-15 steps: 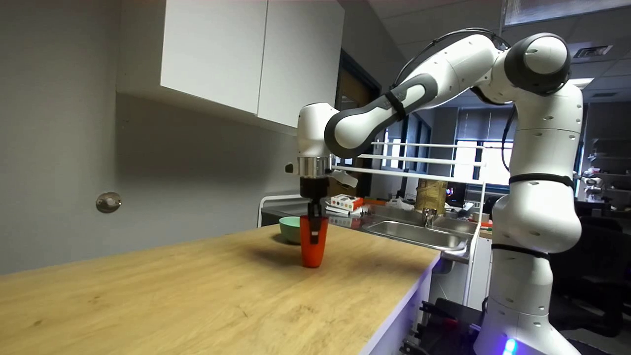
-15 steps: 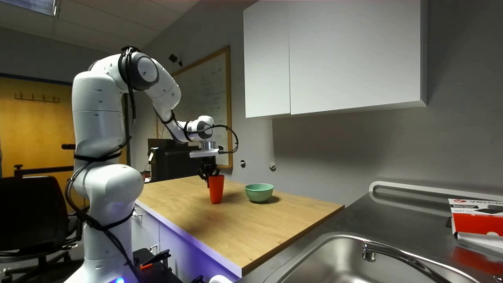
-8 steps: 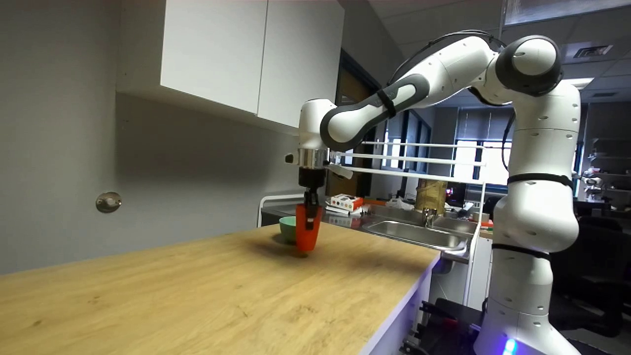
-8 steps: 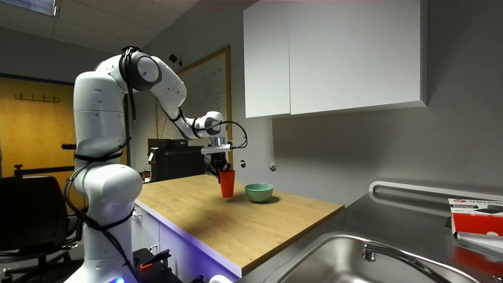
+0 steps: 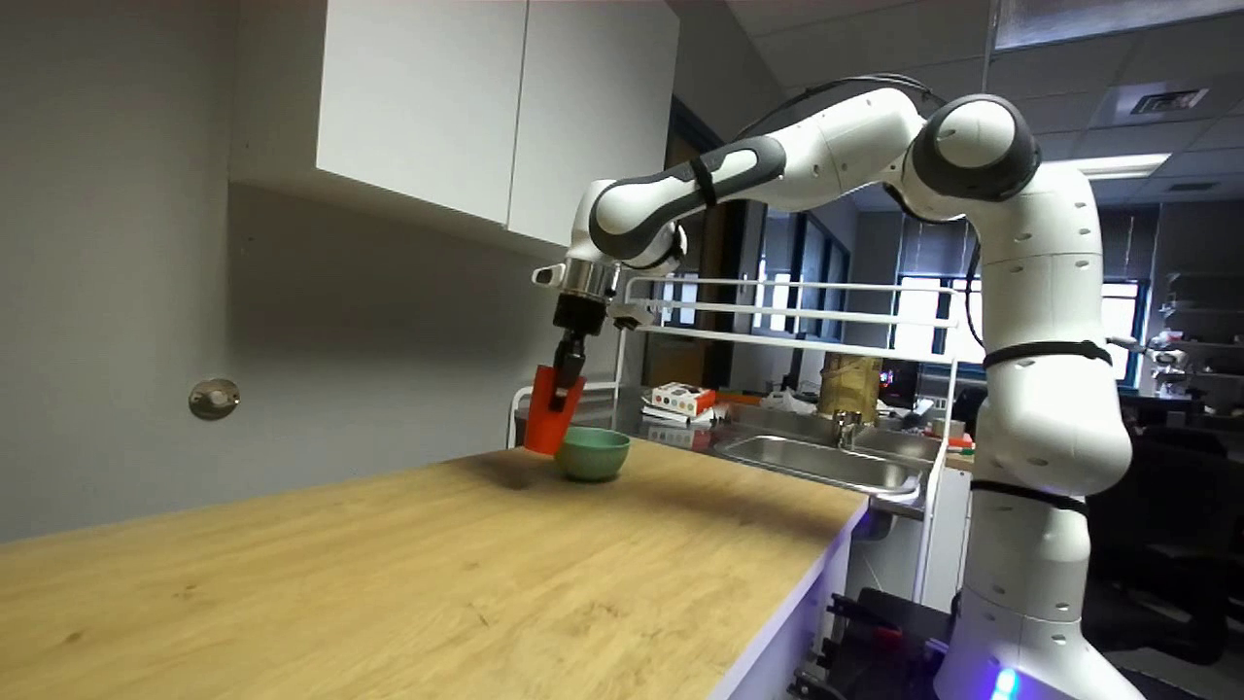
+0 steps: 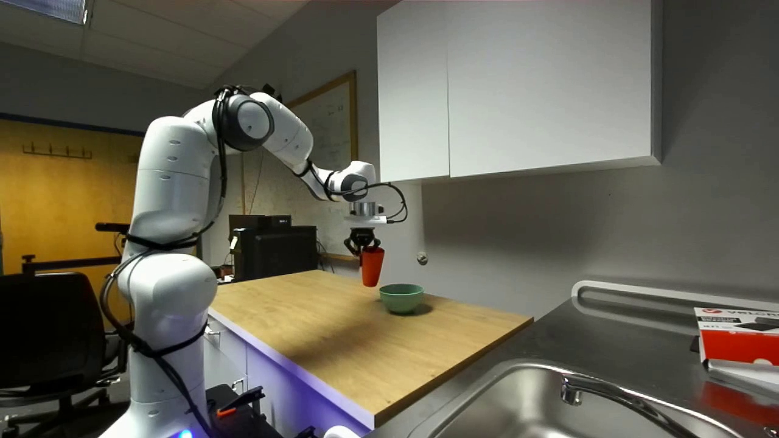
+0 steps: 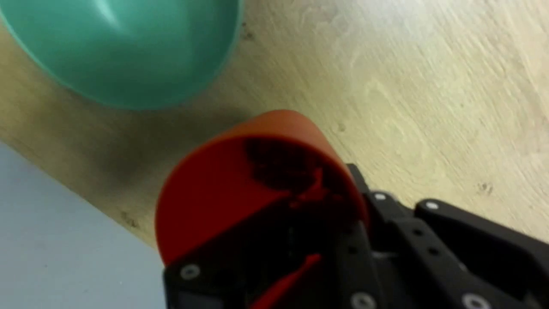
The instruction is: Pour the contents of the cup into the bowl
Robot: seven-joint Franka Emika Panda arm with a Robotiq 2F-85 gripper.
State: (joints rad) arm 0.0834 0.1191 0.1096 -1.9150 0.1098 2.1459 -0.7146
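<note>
Steel sink (image 6: 523,398): closest to me, set in a dark counter (image 6: 608,340), with a curved tap (image 6: 630,403) reaching over it.
Box (image 6: 739,347): red and white, near the sink.
Worktop (image 6: 389,353): pale wood, next beyond the counter.
Bowl (image 6: 401,299): pale green, upright, on the side of the worktop towards the wall (image 6: 712,231).
Cup (image 5: 547,423): orange-red, up off the wood, just beside the bowl, with a gap between the two in the wrist view; in an exterior view it is tilted, its mouth leaning to the bowl's side.
Inside the cup: a dark patch in the wrist view; what it is, I can't tell.
Fingers (image 5: 568,366): clamped on the cup near its mouth; whether one of them reaches inside, I can't make out.
Arm (image 6: 173,182): white, bent high, extended over the worktop.
Whiteboard (image 6: 333,134): wood-framed, faintly marked, partly hidden behind the arm.
Wooden panel (image 6: 61,201): yellowish, tall, farthest back from where I'm standing.
</note>
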